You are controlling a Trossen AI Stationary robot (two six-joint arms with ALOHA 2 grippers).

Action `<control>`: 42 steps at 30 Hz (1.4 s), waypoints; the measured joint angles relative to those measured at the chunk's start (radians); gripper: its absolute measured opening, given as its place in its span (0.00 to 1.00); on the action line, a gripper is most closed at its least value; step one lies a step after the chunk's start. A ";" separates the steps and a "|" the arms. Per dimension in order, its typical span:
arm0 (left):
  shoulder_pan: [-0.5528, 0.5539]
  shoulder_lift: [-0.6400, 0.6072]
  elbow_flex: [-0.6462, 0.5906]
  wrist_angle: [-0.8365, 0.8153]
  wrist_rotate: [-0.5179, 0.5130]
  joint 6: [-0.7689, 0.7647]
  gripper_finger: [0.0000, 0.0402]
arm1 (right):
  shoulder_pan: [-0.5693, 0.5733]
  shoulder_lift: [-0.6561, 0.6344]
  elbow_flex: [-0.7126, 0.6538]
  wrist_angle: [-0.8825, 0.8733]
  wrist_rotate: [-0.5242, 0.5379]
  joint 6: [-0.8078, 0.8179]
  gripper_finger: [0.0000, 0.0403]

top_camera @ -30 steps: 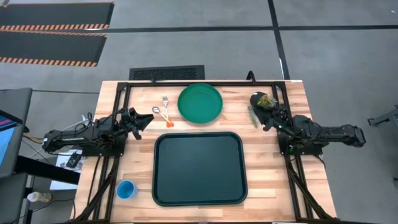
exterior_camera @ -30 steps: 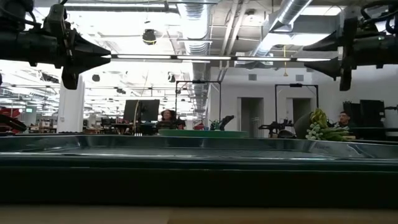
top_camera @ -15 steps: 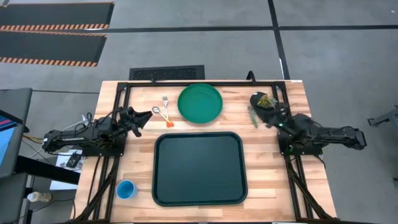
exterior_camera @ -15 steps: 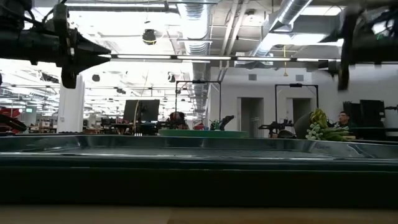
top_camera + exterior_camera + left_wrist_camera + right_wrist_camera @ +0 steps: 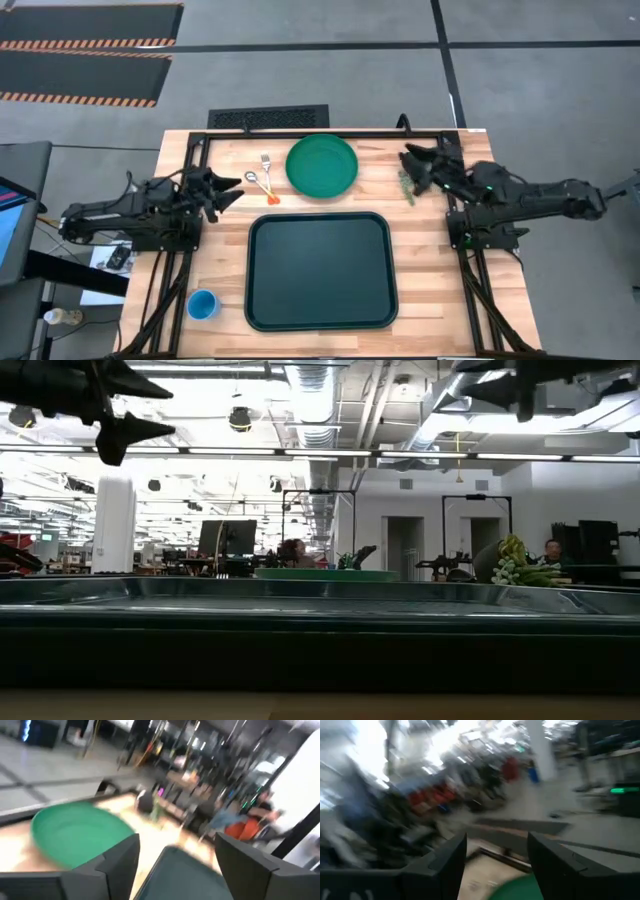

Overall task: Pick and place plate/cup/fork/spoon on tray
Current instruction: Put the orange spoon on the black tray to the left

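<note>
Both grippers are up off the surface with fingers spread and holding nothing; left gripper [image 5: 228, 187] hangs just beside the spoon [image 5: 260, 185] and fork [image 5: 267, 163], right gripper [image 5: 413, 162] sits over by the small potted plant [image 5: 408, 184]; green plate [image 5: 322, 165] lies at the far edge, close behind the bare tray [image 5: 319, 270]; blue cup [image 5: 202, 304] sits at the near left corner, just beside the tray.

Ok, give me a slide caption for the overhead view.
Empty tray awaits plate, fork, spoon, cup; left gripper and right gripper open, holding nothing.
</note>
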 joint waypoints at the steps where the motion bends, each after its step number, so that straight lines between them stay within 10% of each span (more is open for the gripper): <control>1: 0.000 0.032 0.029 -0.042 0.001 0.008 0.62 | -0.009 0.043 0.044 -0.059 0.024 -0.003 0.58; 16: 0.001 0.388 0.406 -0.473 0.028 0.018 0.63 | -0.028 0.563 0.612 -0.770 0.071 0.226 0.58; 25: 0.008 0.506 0.409 -0.477 0.153 -0.027 0.63 | 0.032 0.692 0.650 -1.090 0.011 0.571 0.58; 42: 0.003 0.766 0.411 -0.234 0.053 -0.042 0.63 | 0.295 0.680 0.611 -1.578 0.047 1.111 0.58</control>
